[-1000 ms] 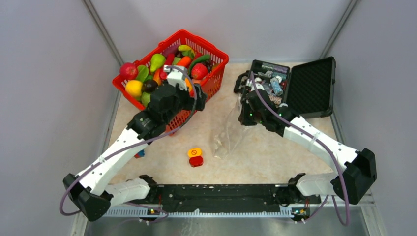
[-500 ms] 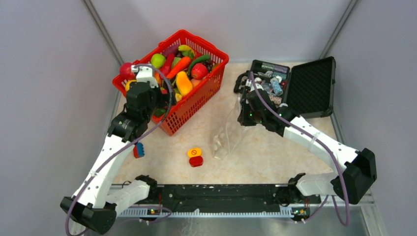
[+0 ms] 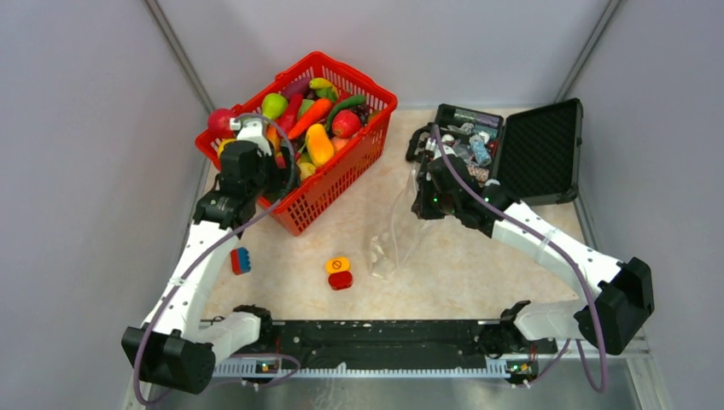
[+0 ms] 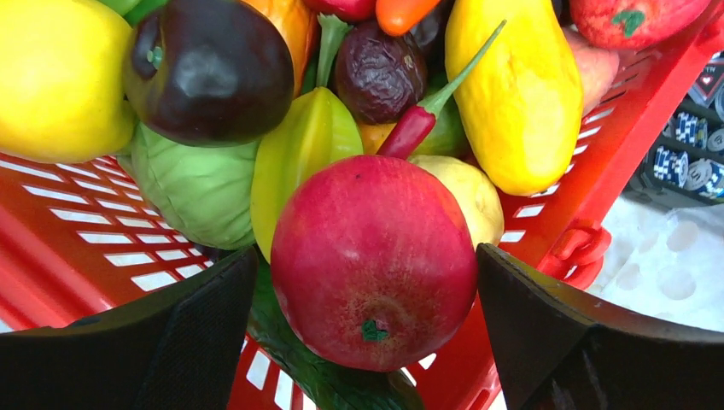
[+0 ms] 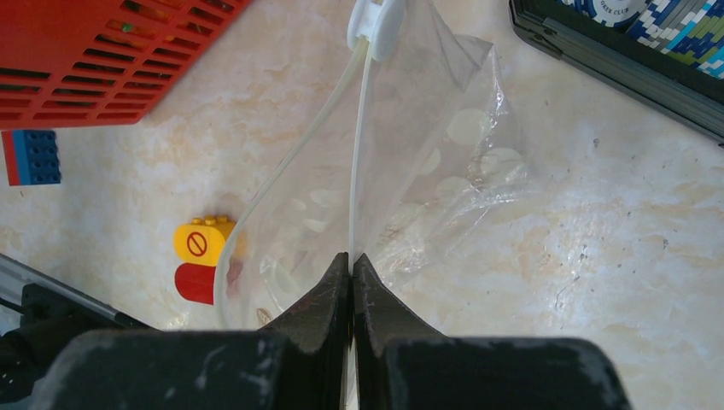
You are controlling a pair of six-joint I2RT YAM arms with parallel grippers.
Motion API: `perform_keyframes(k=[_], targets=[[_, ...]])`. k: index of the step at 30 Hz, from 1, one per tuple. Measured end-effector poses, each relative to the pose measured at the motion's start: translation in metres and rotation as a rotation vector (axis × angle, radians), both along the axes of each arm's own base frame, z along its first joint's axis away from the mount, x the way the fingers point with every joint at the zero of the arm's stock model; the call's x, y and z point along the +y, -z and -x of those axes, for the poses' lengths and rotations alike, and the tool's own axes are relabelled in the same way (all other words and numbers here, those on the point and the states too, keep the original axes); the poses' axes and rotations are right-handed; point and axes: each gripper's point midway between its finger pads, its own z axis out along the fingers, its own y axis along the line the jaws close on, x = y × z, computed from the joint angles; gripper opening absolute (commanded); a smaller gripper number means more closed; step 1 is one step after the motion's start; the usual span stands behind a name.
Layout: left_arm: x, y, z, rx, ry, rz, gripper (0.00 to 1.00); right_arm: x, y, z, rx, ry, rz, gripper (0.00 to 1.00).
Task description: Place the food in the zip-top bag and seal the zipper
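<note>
The food (image 3: pixel 318 115) fills the red basket (image 3: pixel 376 91) at the back left. My left gripper (image 3: pixel 259 155) hangs open over the basket's left end. In the left wrist view a red round fruit (image 4: pixel 373 260) sits between its fingers (image 4: pixel 196 325), nearly filling the gap. Around the fruit lie a green starfruit (image 4: pixel 307 145), a dark purple fruit (image 4: pixel 213 68) and a yellow squash (image 4: pixel 512 94). My right gripper (image 5: pixel 351 256) is shut on the zipper (image 5: pixel 356 154) of the zip-top bag (image 5: pixel 444 171). The bag (image 3: pixel 394 232) is lifted by that edge, its mouth gaping to the left.
An open black hard case (image 3: pixel 538 149) with small items stands at the back right. An orange-and-red button block (image 3: pixel 339 273) lies near the bag's lower end. A blue-and-red brick (image 3: pixel 241 260) lies by the left arm.
My left arm has swung from the basket's middle to its left end and settled round the red fruit. The right arm and the bag have not moved.
</note>
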Motion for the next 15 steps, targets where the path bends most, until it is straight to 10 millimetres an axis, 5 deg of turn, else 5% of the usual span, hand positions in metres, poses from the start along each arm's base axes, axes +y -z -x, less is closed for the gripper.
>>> perform_keyframes(k=[15], targets=[[-0.007, -0.007, 0.004, -0.023, 0.057, 0.051, 0.28, 0.0, 0.0, 0.0, 0.0, -0.001, -0.002, 0.0]])
